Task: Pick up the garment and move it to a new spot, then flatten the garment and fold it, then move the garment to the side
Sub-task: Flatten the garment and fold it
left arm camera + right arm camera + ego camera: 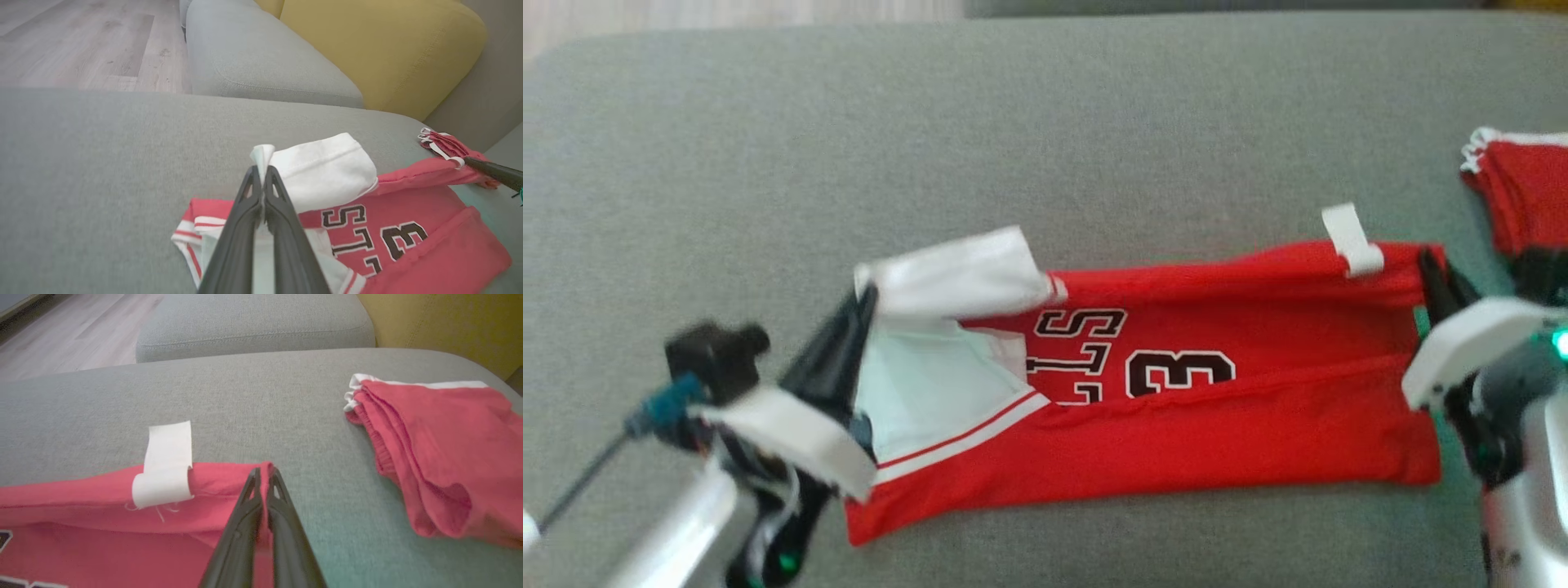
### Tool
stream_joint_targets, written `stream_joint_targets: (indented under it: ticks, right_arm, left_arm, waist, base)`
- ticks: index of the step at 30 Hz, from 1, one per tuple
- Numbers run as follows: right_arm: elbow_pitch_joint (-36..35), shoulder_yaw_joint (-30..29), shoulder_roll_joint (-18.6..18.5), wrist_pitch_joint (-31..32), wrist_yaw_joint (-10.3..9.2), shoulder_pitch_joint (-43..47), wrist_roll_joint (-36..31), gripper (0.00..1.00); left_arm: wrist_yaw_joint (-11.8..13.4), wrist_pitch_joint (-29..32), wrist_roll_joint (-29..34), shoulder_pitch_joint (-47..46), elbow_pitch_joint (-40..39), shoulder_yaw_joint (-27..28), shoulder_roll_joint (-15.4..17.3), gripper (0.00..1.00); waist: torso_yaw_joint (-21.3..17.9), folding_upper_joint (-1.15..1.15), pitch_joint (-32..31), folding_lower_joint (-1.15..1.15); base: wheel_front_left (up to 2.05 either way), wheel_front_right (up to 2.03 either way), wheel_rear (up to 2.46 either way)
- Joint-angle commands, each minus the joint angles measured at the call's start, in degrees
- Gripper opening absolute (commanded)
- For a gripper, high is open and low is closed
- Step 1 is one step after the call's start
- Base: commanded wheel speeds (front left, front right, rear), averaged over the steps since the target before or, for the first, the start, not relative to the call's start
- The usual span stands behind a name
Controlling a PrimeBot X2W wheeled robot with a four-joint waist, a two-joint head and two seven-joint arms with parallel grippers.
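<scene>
**Garment held at both ends along its long axis, set for a fold**

Head view: the red garment (1217, 425) lies on the grey cushion (1013, 122), its long axis running left to right, with the white label (1352, 241) on its far edge. My right gripper (1427, 265) pinches the corner just right of that label. My left gripper (870, 298) pinches the white sleeve, well to the label's left. Left wrist view: the jaws are pressed together on a tuft of white cloth, and the garment spreads away toward the label. Right wrist view: the jaws nip the red hem just beside the label, and a second red garment (441, 449) lies apart to its right. I judge each arm nearest its own end, so the fold turns on carrying that far edge toward me.
</scene>
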Motion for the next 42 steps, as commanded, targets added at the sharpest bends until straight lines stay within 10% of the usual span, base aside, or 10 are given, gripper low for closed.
stream_joint_targets:
  ticks: [1, 8, 12, 14, 15, 29, 42]
  right_arm:
    - [-3.2, 0.3, 0.4, -0.6, -0.04, 1.1, -0.5, 0.0]
    - [-6.9, -2.7, 3.8, -1.0, -0.04, 8.4, -1.9, 0.01]
    - [-7.1, -3.8, 5.2, -2.2, -0.04, 10.8, -3.1, 1.0]
    - [-7.3, -4.6, 6.0, -2.9, -0.04, 12.0, -3.2, 1.0]
    - [-7.4, -5.1, 6.3, -3.3, -0.04, 12.6, -3.2, 1.0]
    - [-10.3, -8.4, 7.9, -7.0, -0.04, 19.2, -2.8, 1.0]
    - [-1.3, -7.8, 8.0, 2.9, -0.04, 14.9, -5.9, 1.0]
  left_arm:
    - [0.6, -1.2, -0.6, -0.2, -1.9, 2.2, 0.9, 0.0]
    - [1.3, -5.8, -1.9, 7.7, 1.1, 0.4, -2.3, 0.0]
    - [0.7, -8.5, -1.8, 10.3, 5.0, -0.6, -3.6, 0.17]
    - [0.6, -10.5, -2.1, 11.6, 6.3, -0.5, -4.4, 0.84]
    - [0.7, -11.3, -2.4, 12.4, 6.8, -0.3, -4.8, 1.0]
    - [9.1, -19.5, 2.6, 16.9, 4.6, 3.5, -6.3, 1.0]
    - [13.1, -18.3, 4.1, 17.4, 0.0, 3.9, -5.2, 1.0]
  waist:
    - [0.9, 0.0, -1.9, 0.01]
    - [0.8, 0.0, -4.7, 0.01]
    - [0.4, 0.0, -6.2, 0.01]
    - [0.2, 0.0, -6.9, 0.01]
    - [0.1, 0.0, -7.3, 0.01]
    - [1.7, 0.0, -9.9, 0.01]
    - [5.0, 0.0, -8.3, 0.01]
  base:
    - [0.0, 0.0, 0.0]
    - [0.0, 0.0, 0.0]
    - [0.0, 0.0, 0.0]
    - [0.0, 0.0, 0.0]
    - [0.0, 0.0, 0.0]
    - [0.0, 0.0, 0.0]
    - [0.0, 0.0, 0.0]
